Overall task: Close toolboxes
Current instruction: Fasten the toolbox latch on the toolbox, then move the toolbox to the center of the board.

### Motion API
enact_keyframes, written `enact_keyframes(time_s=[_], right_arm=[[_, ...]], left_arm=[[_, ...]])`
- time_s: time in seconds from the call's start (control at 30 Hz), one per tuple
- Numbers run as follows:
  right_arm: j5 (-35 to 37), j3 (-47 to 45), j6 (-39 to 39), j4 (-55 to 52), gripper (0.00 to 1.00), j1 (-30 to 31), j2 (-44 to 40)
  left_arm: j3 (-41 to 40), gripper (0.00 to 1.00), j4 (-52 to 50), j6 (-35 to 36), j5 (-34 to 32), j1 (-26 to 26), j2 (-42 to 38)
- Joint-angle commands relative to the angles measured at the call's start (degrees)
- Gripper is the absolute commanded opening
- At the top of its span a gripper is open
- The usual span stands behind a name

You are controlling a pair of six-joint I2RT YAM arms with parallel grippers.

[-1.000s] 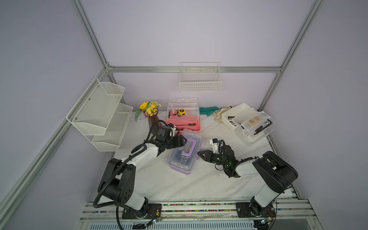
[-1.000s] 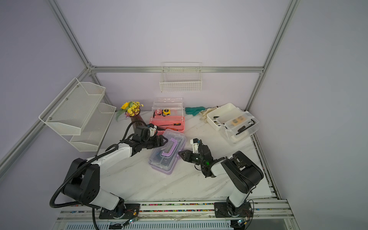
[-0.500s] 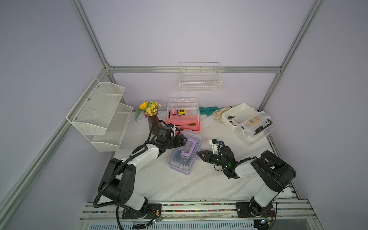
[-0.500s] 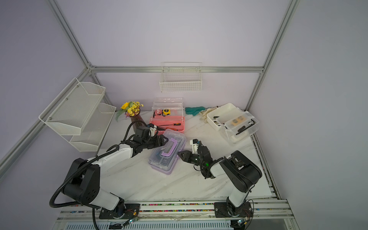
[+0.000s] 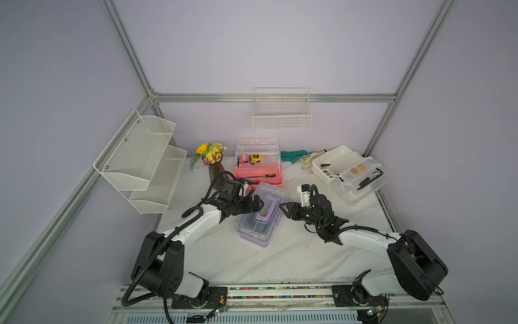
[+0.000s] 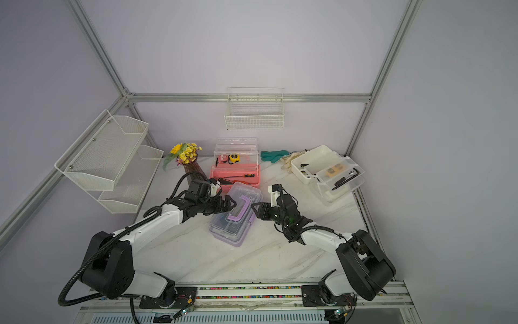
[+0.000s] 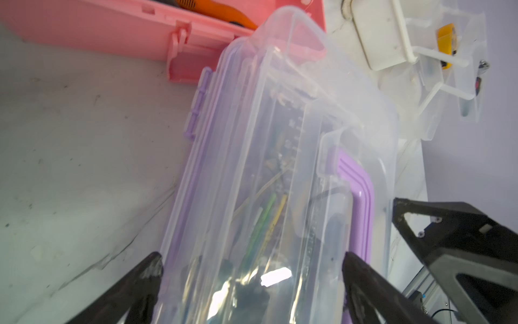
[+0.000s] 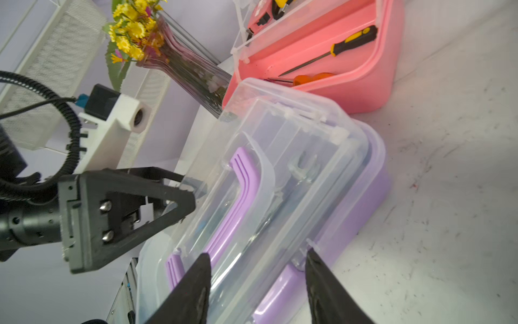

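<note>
Marble-patterned tabletop point(image 5: 280, 258) is recorded inside a lavender-walled, aluminium-framed cell. At far left a white mesh shelf point(image 5: 140, 157) is fixed to the wall, and a vase of yellow flowers point(image 5: 214, 168) is set to its right at the rear. The pink toolbox point(image 5: 258, 181) is found at rear centre, its clear lid upright and not yet shut. The left gripper point(image 5: 260, 204) is held at the left flank of the purple toolbox point(image 5: 260, 224) with its jaws spread wide about the lid's edge; contact cannot be confirmed. That box is placed mid-table, just in front of the pink one, lid down, with the handle point(image 5: 266, 210) lying in its recess. Whether the side clip point(image 7: 196, 103) is snapped cannot be told. The right gripper point(image 5: 283, 210) is posed at the opposite flank, jaws partly apart, nothing clamped. At rear right the white toolbox point(image 5: 340, 157) is laid open. The lids are judged light, thin, slick and flexible. They are best pushed at the free edge, then pressed over the clips while the base is steadied against sliding.
</note>
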Motion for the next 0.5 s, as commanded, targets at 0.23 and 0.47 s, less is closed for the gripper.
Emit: enact_keyframes(time_s=[0.23,0.47], right_arm=[[-2.37,2.35,2.31,-7.27,0.56,1.27,-4.44],[-0.66,1.66,5.03,-6.89,0.55,2.19,-3.56]], left_arm=[[-2.73,0.93,-10.93,0.94,5.34,-0.06,-5.09],[-3.52,0.83,-4.1,-2.98,7.93,-3.14,-4.81]])
